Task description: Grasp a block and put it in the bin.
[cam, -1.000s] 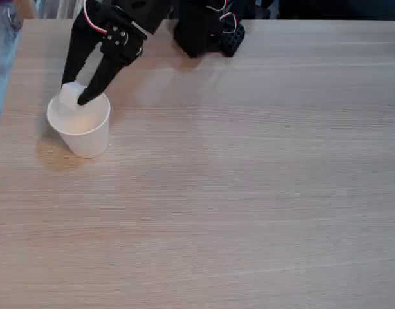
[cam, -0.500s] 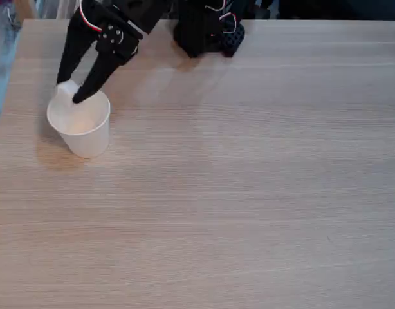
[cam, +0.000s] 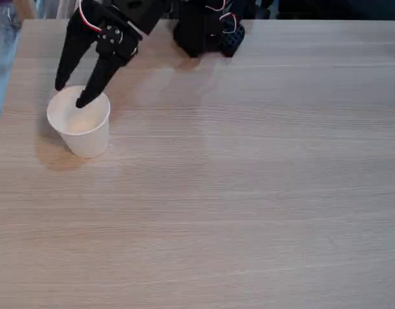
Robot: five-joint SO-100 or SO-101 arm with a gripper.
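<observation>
No readable text, label, brand, number or sign found anywhere in the fixed view.
</observation>
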